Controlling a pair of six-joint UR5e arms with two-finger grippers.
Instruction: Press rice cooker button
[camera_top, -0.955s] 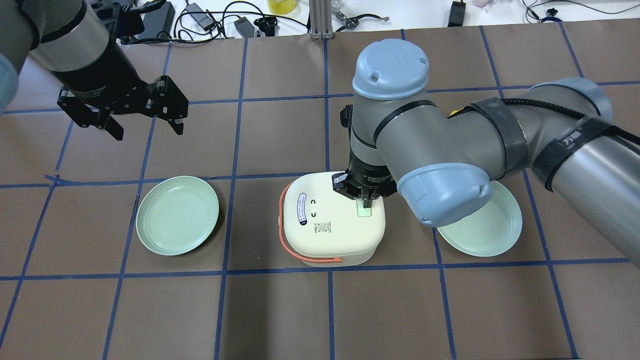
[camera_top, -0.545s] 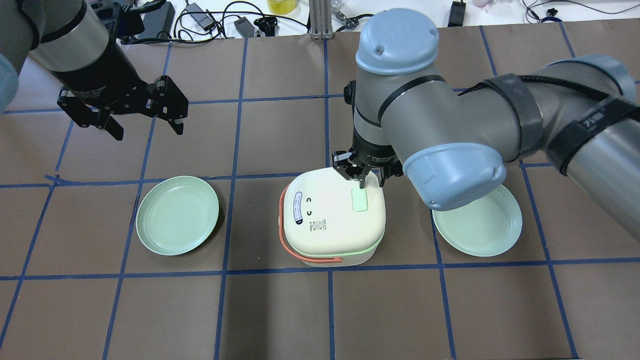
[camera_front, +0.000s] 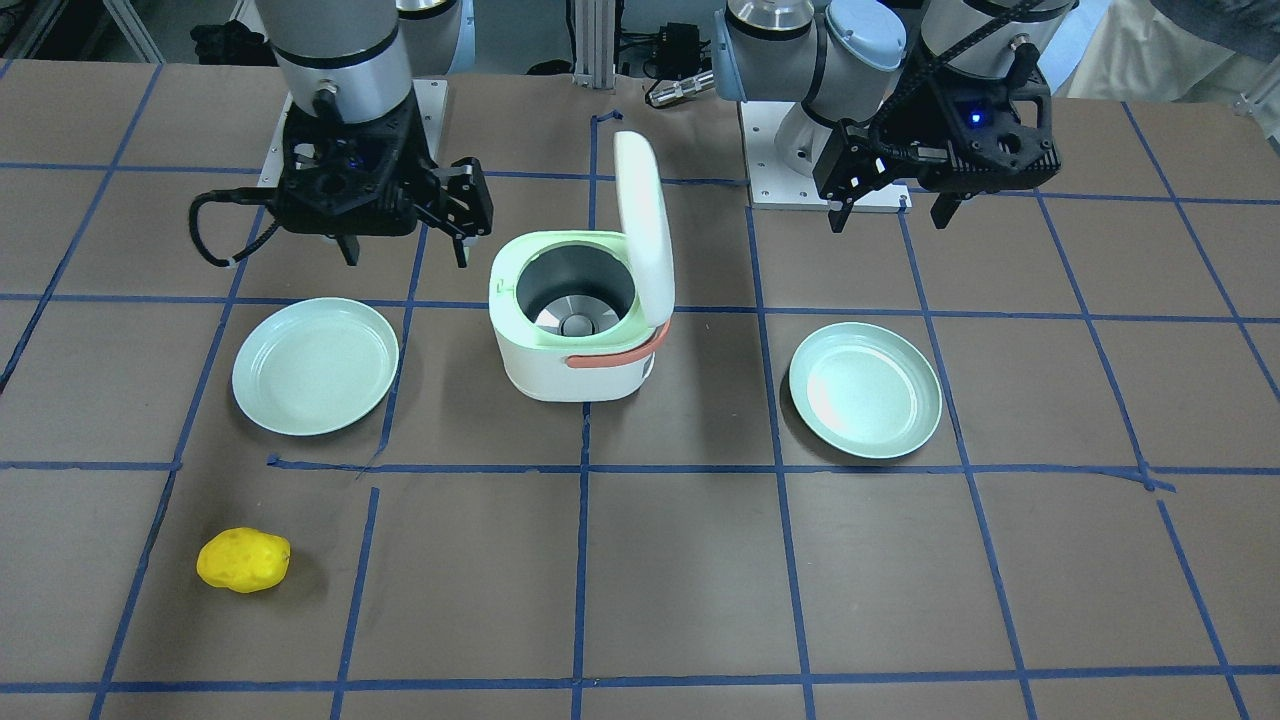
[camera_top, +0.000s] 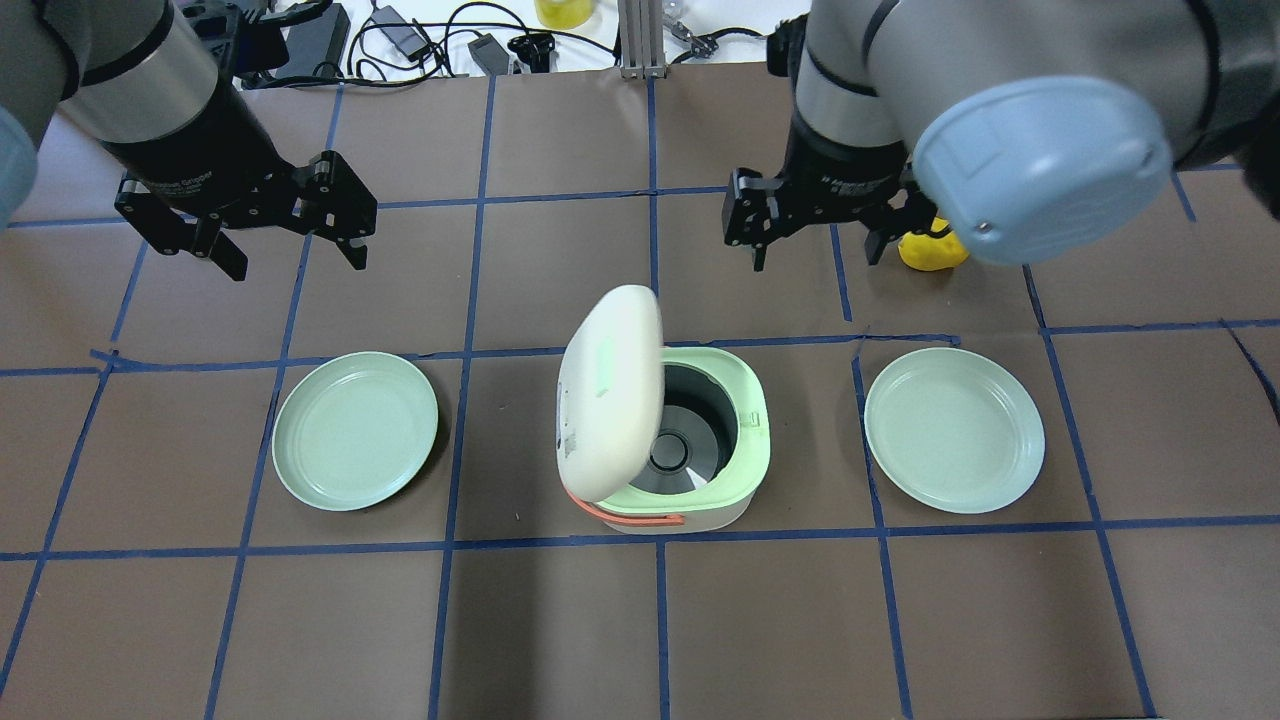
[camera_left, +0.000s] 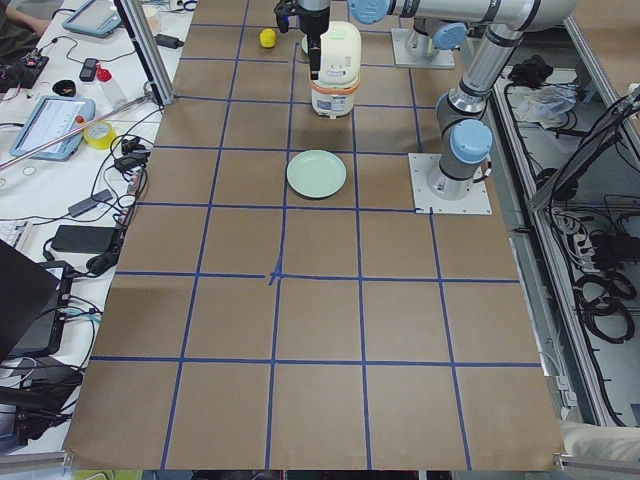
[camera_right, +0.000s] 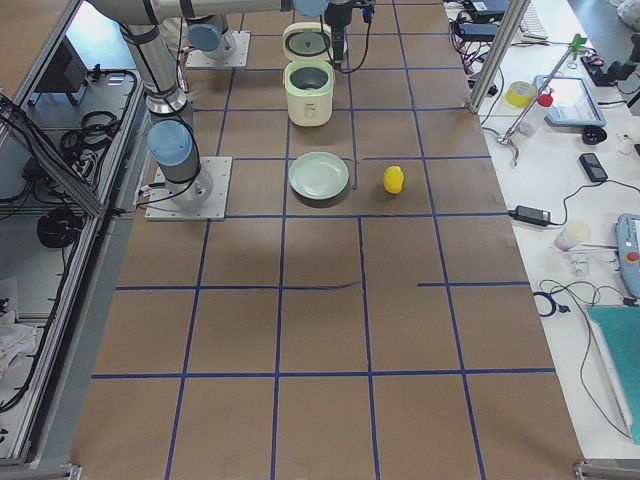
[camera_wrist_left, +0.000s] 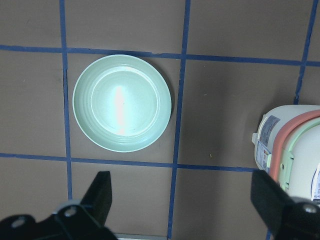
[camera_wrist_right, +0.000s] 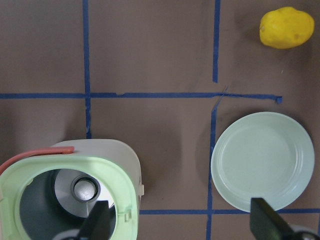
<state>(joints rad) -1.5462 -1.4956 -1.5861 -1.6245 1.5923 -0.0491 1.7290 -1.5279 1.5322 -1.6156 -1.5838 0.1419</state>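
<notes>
The white rice cooker (camera_top: 745, 500) stands at the table's middle with its lid (camera_top: 610, 390) swung up and open, showing the empty metal pot (camera_front: 573, 300). The pale green button (camera_top: 603, 360) shows faintly on the raised lid. My right gripper (camera_top: 815, 255) is open and empty, raised above the table beyond the cooker; its wrist view looks down on the open cooker (camera_wrist_right: 65, 195). My left gripper (camera_top: 298, 262) is open and empty, hovering beyond the left plate; the cooker's side (camera_wrist_left: 295, 150) shows in its wrist view.
Two pale green plates flank the cooker, one on the left (camera_top: 355, 430) and one on the right (camera_top: 953, 430). A yellow lumpy object (camera_top: 930, 250) lies beyond the right plate, near my right gripper. Cables and gear line the far table edge.
My right gripper lifted off the lid's button, moved away beyond the cooker and opened. The lid sprang from shut to fully open. The left arm has not moved.
</notes>
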